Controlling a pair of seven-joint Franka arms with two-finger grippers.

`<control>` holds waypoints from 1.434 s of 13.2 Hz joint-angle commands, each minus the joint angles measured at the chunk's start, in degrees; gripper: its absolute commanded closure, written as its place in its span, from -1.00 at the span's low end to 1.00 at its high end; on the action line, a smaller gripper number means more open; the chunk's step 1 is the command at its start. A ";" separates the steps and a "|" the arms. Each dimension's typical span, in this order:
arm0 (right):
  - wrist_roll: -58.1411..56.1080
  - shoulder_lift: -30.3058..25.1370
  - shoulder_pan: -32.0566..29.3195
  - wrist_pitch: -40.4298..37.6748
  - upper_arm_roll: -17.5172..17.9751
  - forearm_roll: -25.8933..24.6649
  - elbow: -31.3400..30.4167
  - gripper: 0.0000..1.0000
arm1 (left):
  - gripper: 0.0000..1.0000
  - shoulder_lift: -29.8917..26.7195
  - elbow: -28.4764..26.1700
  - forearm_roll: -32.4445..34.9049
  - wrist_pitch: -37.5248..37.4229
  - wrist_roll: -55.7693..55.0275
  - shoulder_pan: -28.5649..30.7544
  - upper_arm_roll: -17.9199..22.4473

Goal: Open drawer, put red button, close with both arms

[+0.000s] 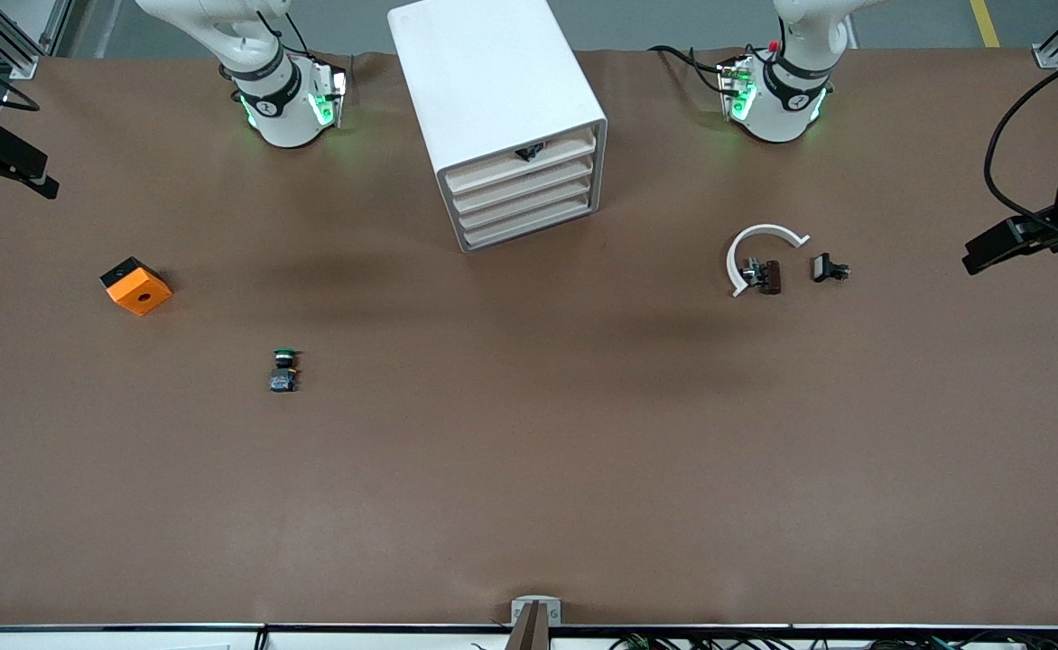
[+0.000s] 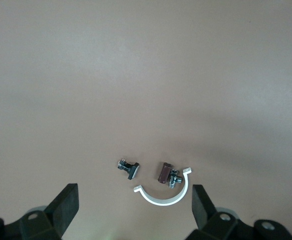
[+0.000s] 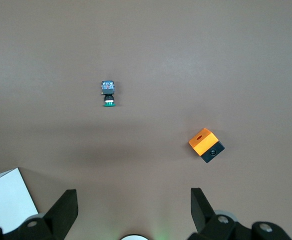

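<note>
**Left gripper** [image 2: 134, 195]: jaws spread wide, nothing between them. It hangs high over the parts toward the left arm's end of the table.

**Right gripper** [image 3: 133, 196]: jaws likewise spread and empty. It hangs over bare table, with the green-capped switch [image 3: 108, 93] and the orange box [image 3: 206, 145] below it.

**Red button:** you get no plain red cap in any view. The likeliest candidate is the reddish-brown piece [image 2: 164, 172]. It lies on its side inside the curve of the white half-ring [image 2: 163, 197] and touches a small metal part. In the front view it sits in the middle band of the frame, toward the left arm's end. Confirm what it is before you commit.

**Handling (judged):**
- It is probably light, hard plastic that will not give under the pads.
- A round cap would likely roll or slip, so take it across the flat sides of the body.
- It is small, and the ring crowds one side, so expect to nudge the ring.

**Black clip-like part** [image 2: 128, 168]: lies just beside the ring, apart from it.

**Drawer unit** [image 1: 502, 117]: upper centre of the front view, four drawer fronts, all looking shut.

**What each view adds:**
- Only the front view shows the drawer fronts and a dark fitting on the top one.
- The right wrist view catches just a white corner of the unit.
- The left wrist and front views both separate the candidate from its metal neighbour.
- The front view shows both grippers.
</note>
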 commanded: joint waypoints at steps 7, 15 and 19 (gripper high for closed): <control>-0.61 -0.89 -0.38 -1.10 0.15 0.89 -0.25 -1.00 | -1.00 -13.24 -19.80 -4.99 7.88 5.67 -18.60 15.90; -0.61 -0.98 -0.38 -0.40 0.14 0.89 -0.08 -1.00 | -1.00 -13.51 -17.44 -4.90 7.36 10.33 -19.14 15.91; -0.52 -0.98 -0.38 0.57 0.14 0.89 0.01 -1.00 | -1.00 -13.07 -14.98 -4.90 7.27 9.98 -18.79 16.35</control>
